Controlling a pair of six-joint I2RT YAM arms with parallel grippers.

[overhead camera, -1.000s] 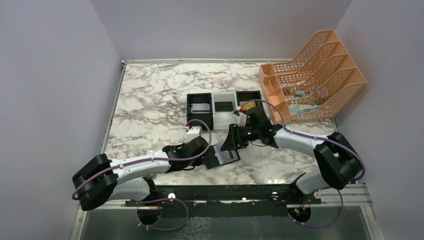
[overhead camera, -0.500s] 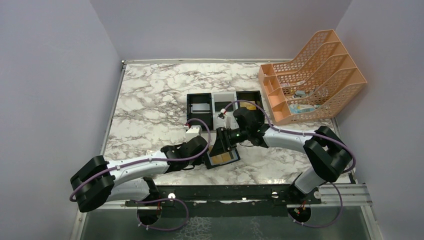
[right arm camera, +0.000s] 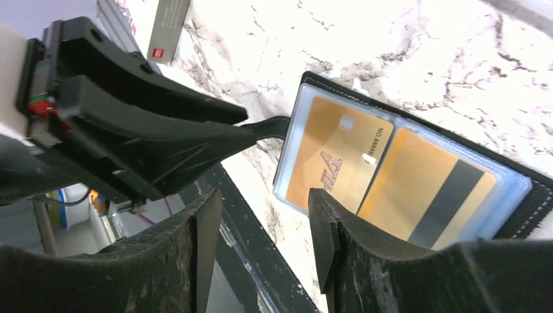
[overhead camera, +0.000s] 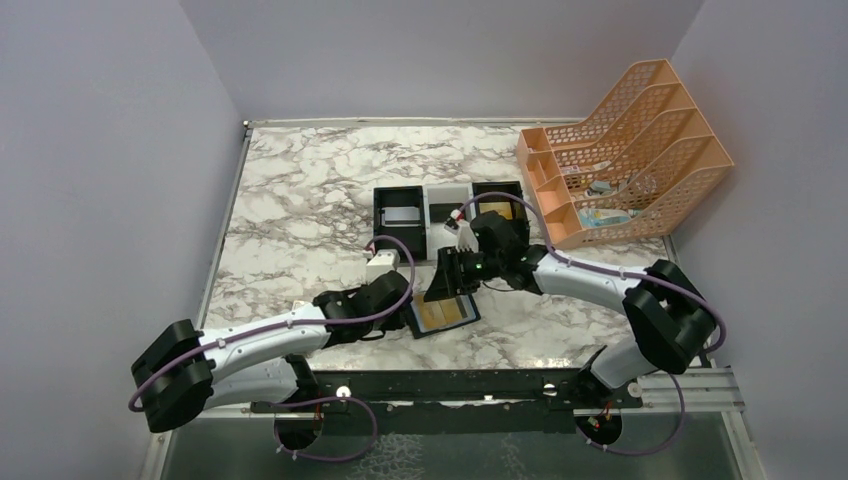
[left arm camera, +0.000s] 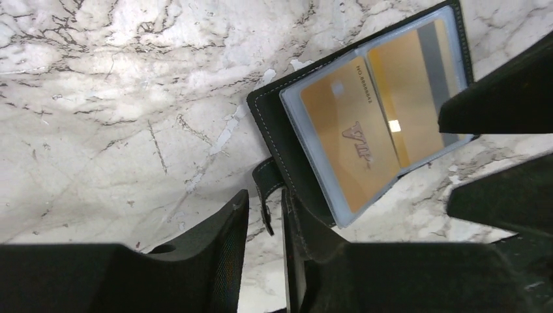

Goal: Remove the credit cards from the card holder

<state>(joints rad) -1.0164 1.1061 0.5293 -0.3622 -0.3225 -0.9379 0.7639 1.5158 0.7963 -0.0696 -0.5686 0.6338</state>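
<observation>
Left fingers [left arm camera: 209, 261] slightly parted astride card holder [left arm camera: 283, 143] tab, right fingers [right arm camera: 365, 261] spread above credit cards [left arm camera: 345, 137]

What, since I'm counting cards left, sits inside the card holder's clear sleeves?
A gold-tan logo card and a gold-tan striped card. Anything tucked behind them is hidden.

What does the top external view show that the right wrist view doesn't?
Only the top external: the orange file rack and the three-compartment tray. Only the right wrist: lettering on one of the credit cards. Both: the open card holder on the marble table, the left gripper at its edge.
</observation>
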